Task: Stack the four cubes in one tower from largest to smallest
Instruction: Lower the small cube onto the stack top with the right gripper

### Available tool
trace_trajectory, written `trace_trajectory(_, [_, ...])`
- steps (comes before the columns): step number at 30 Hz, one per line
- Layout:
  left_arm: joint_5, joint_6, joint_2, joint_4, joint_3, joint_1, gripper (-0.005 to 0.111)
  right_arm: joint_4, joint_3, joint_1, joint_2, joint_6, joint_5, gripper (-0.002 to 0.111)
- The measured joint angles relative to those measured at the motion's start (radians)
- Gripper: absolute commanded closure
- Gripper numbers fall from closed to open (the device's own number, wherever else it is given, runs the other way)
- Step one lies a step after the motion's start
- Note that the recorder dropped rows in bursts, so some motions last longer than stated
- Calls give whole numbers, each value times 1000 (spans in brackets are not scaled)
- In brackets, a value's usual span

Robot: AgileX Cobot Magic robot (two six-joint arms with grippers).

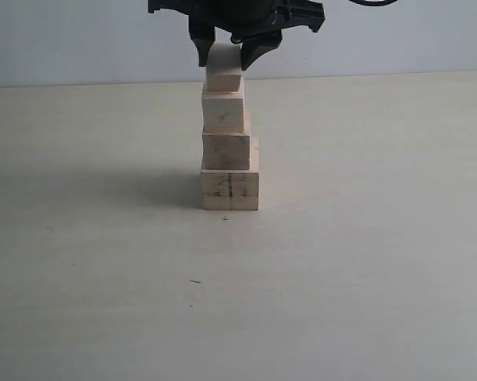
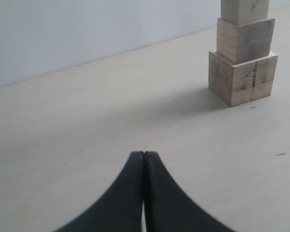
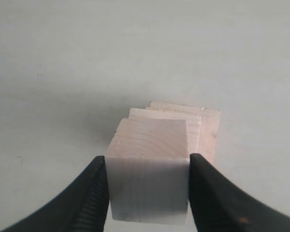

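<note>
Four pale wooden cubes stand as a column on the table: the largest cube point(image 1: 230, 190) with a dark seam, two middle cubes stacked on it, and a smaller cube point(image 1: 223, 111) above. The smallest cube point(image 1: 224, 73) is at the top of this tower, slightly tilted, its underside meeting the cube below. My right gripper point(image 1: 226, 62) is shut on it from above, fingers against two opposite sides of the smallest cube point(image 3: 152, 137). My left gripper point(image 2: 144, 153) is shut and empty, well above the table, well away from the largest cube point(image 2: 241, 79).
The pale table point(image 1: 365, 262) spreads all round the tower, with a white wall point(image 1: 79, 40) behind it. A tiny dark mark point(image 1: 225, 219) lies just in front of the base cube.
</note>
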State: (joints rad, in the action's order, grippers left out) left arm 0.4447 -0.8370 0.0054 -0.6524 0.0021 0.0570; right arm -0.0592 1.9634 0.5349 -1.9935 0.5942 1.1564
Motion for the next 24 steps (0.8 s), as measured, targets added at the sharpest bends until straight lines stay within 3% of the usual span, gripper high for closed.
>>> trace_trajectory(8, [0,0,0,0,0,0,107,0,0,0,0,2,0,79])
trace_trajectory(16, [0,0,0,0,0,0,107,0,0,0,0,2,1,67])
trace_trajectory(24, [0,0,0,0,0,0,107,0,0,0,0,0,1,66])
